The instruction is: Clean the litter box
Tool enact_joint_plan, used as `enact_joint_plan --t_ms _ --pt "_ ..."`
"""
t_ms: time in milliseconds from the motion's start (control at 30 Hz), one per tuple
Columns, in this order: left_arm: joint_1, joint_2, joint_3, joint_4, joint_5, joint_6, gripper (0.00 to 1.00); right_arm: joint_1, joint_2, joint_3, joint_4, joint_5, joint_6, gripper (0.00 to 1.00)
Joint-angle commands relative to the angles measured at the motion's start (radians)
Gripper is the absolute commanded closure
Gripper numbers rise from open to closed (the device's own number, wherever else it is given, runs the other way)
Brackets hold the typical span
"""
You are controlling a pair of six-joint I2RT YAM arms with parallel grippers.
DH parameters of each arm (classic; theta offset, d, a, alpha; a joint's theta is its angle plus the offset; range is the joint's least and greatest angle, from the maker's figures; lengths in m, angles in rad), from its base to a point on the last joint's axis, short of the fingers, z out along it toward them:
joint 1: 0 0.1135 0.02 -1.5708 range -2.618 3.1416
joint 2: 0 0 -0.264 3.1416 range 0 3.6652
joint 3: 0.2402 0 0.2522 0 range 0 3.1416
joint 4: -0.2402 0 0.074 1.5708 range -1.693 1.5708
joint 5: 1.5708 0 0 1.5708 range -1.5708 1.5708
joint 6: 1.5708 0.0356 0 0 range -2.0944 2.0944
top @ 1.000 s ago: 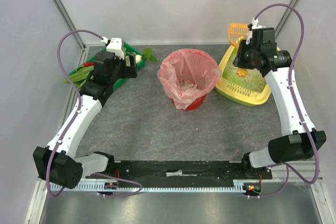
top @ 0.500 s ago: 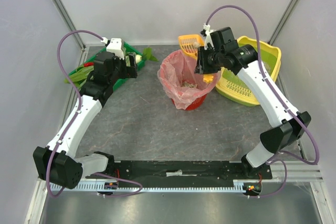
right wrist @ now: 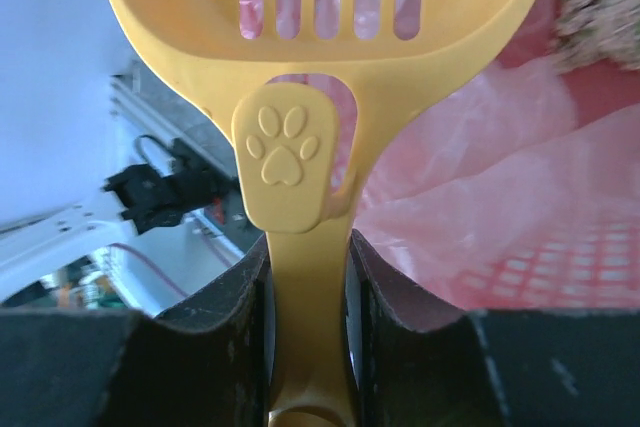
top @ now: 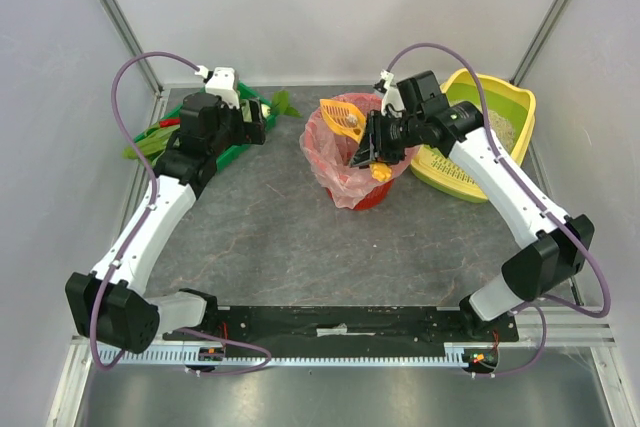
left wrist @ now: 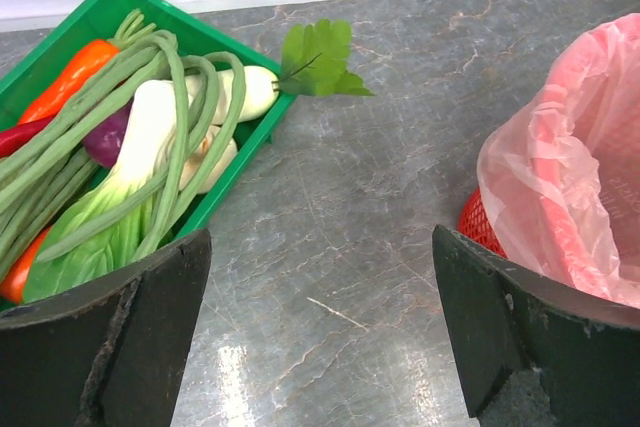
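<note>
At centre frame, above the pink-lined basket [top: 365,199], the right tool [top: 372,155] clenches the scoop [top: 341,117]. Best to tip it fully, keeping spill inside. The litter box [top: 512,97] sits upper right. The left tool [left wrist: 320,332] gapes empty.

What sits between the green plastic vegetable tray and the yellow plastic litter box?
The red basket lined with a pink bag, under the yellow slotted scoop in the right gripper; top view.

scoop [right wrist: 300,147]: smooth plastic | bag [left wrist: 560,177]: thin glossy film | litter box [top: 505,95]: glossy plastic | tabletop [left wrist: 400,227]: veined, slight sheen
</note>
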Motion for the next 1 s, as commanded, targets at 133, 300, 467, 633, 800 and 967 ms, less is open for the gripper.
enact_joint_plan --t_ms 133,300,467,633,800,967 --pt "0.006 0.025 0.054 0.06 0.143 -0.047 0.02 -0.002 -0.081 -0.116 0.226 -0.198 0.191 1.0" --pt "0.004 0.04 0.065 0.06 0.206 -0.052 0.02 -0.019 -0.107 -0.175 0.343 -0.25 0.286 1.0" --pt "0.006 0.058 0.079 0.062 0.292 -0.07 0.02 -0.069 -0.186 -0.304 0.481 -0.31 0.415 1.0" --pt "0.006 0.054 0.071 0.065 0.283 -0.072 0.03 -0.097 -0.233 -0.404 0.636 -0.344 0.534 1.0" --pt "0.006 0.049 0.073 0.062 0.278 -0.072 0.03 -0.097 -0.244 -0.436 0.727 -0.378 0.585 1.0" --pt "0.006 0.039 0.07 0.047 0.235 -0.067 0.03 -0.097 -0.245 -0.468 0.736 -0.408 0.652 1.0"
